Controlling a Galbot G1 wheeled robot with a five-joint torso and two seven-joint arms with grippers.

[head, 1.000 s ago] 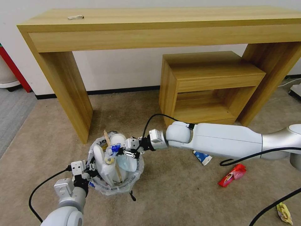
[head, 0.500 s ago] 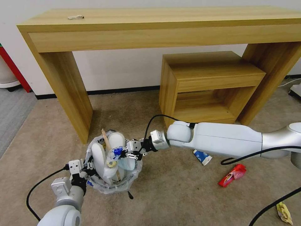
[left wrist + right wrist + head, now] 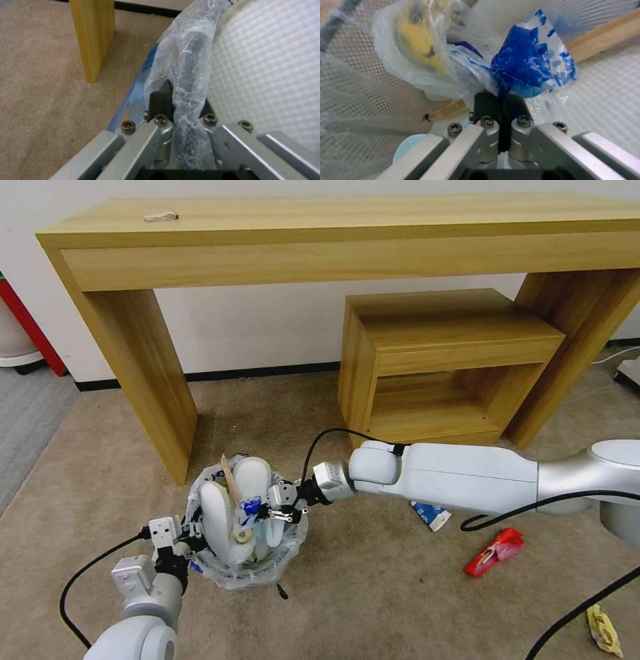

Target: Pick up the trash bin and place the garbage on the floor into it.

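The trash bin point(image 3: 223, 573), a small black mesh bin lined with a clear crinkly bag, stands on the carpet by the table leg. My left gripper point(image 3: 192, 531) is shut on its bag-covered rim point(image 3: 190, 75). Two white slippers point(image 3: 220, 517), a wooden stick point(image 3: 229, 473) and a blue mask point(image 3: 270, 532) stick up from the bin. My right gripper point(image 3: 262, 508) reaches over the bin's mouth, shut on a clear wrapper with blue print point(image 3: 533, 67). More garbage lies on the floor to the right: a blue-white carton point(image 3: 430, 515), a red wrapper point(image 3: 495, 551) and a yellow wrapper point(image 3: 603, 632).
A long wooden table point(image 3: 333, 233) stands against the wall, its left leg point(image 3: 157, 380) close behind the bin. A low wooden shelf unit point(image 3: 440, 367) sits under it on the right. Black cables point(image 3: 573, 617) trail over the carpet at the right.
My right gripper has sunk a little lower into the bin's mouth with the blue-printed wrapper. The bin and my left gripper shifted slightly left, then back.
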